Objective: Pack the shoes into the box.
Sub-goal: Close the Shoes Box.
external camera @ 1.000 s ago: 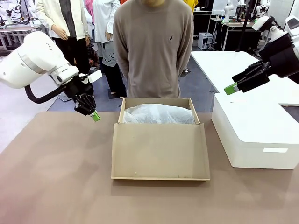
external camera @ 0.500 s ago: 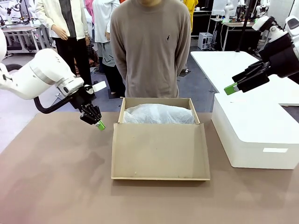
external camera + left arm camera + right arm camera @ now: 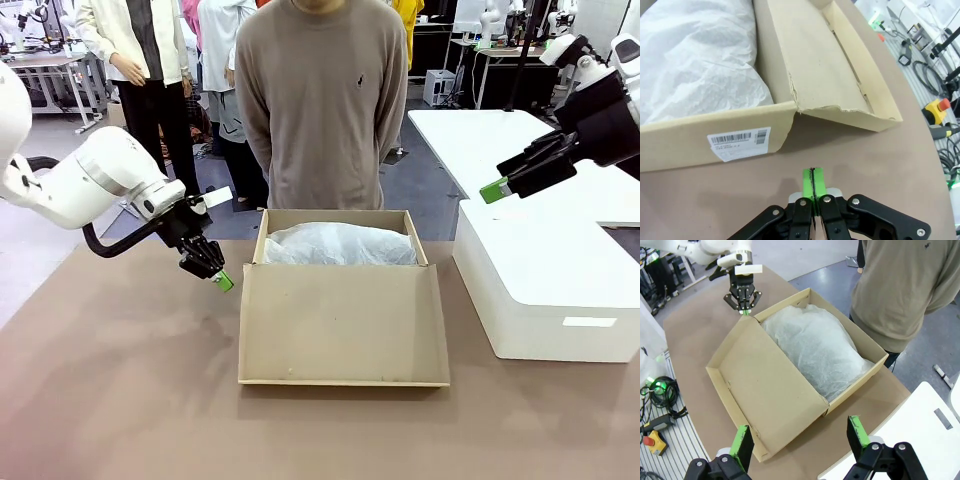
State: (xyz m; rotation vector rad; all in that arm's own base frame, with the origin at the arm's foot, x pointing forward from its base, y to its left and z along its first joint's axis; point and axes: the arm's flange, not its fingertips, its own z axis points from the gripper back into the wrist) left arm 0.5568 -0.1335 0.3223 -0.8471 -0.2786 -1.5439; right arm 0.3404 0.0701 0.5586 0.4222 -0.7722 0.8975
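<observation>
The box (image 3: 340, 300) sits mid-table, lid (image 3: 343, 325) folded toward the robot. The left gripper (image 3: 224, 281) — clenched, empty — hangs just beside its left hinge corner; the right gripper (image 3: 492, 189) — spread, empty — hangs farther off.

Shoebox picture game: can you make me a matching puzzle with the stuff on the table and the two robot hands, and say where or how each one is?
Things:
1. left gripper
2. right gripper
3. tissue paper
4. lid

States:
A. crinkled up inside the shoebox
B. folded open flat toward the robot
C. jaws wide open, above the white box
D. jaws shut, near the shoebox's left corner

Pairs: 1-D, 2-C, 3-A, 4-B
</observation>
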